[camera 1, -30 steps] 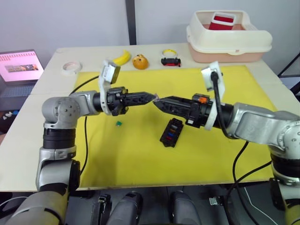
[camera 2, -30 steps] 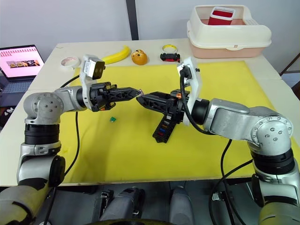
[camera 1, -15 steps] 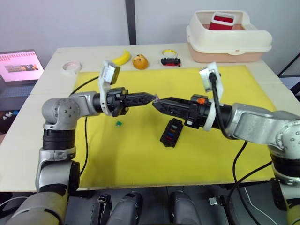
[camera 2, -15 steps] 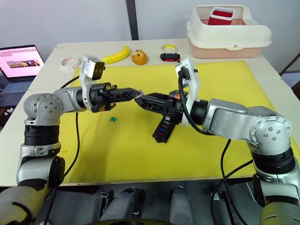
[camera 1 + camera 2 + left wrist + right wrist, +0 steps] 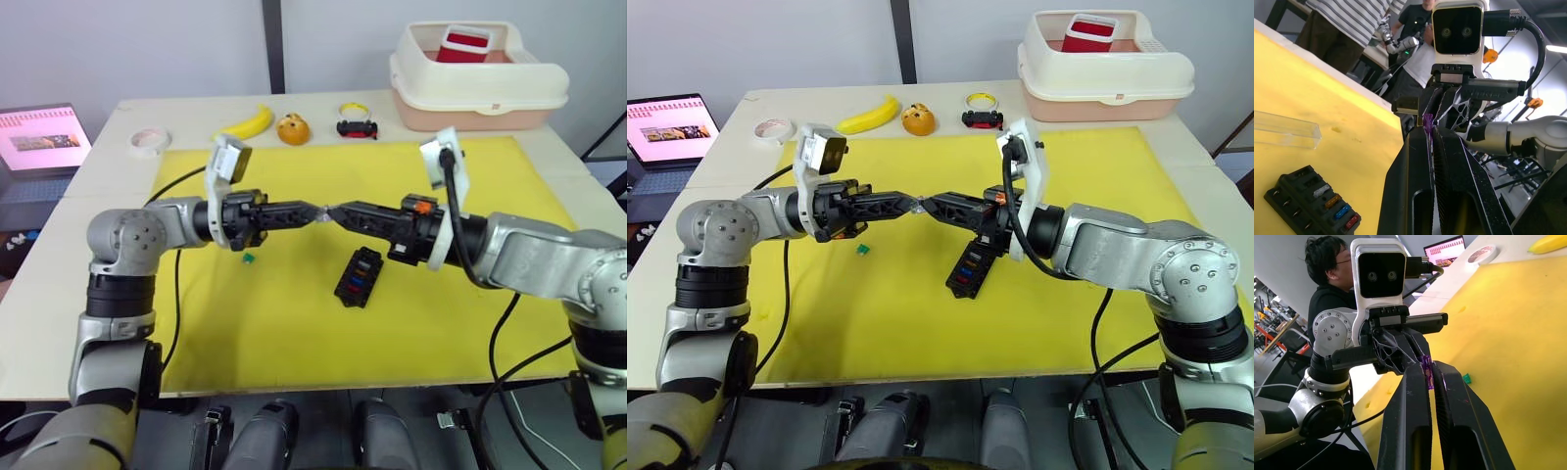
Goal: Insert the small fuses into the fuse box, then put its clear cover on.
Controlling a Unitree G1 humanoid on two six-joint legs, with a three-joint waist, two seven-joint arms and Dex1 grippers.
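Both end effectors meet tip to tip above the yellow mat (image 5: 294,323), level with each other. The left end effector (image 5: 315,214) and the right end effector (image 5: 340,213) each have fingers drawn nearly together on the same purple fuse (image 5: 1427,122), which stands between the two sets of tips. In the right wrist view the purple fuse sits pinched between the right fingers, with the left tips touching it from the far side. Which end effector bears the piece cannot be told; both are closed against it.

The fuse box (image 5: 359,277) lies on the mat below and toward the right arm, apart from both end effectors. The left wrist view shows grey, orange, blue and red fuses seated in one row; its near corner is cut off by the frame edge. The clear cover (image 5: 1286,135) lies flat on the mat near the box, barely visible in the head views. A green fuse (image 5: 249,258) lies loose on the mat under the left arm.
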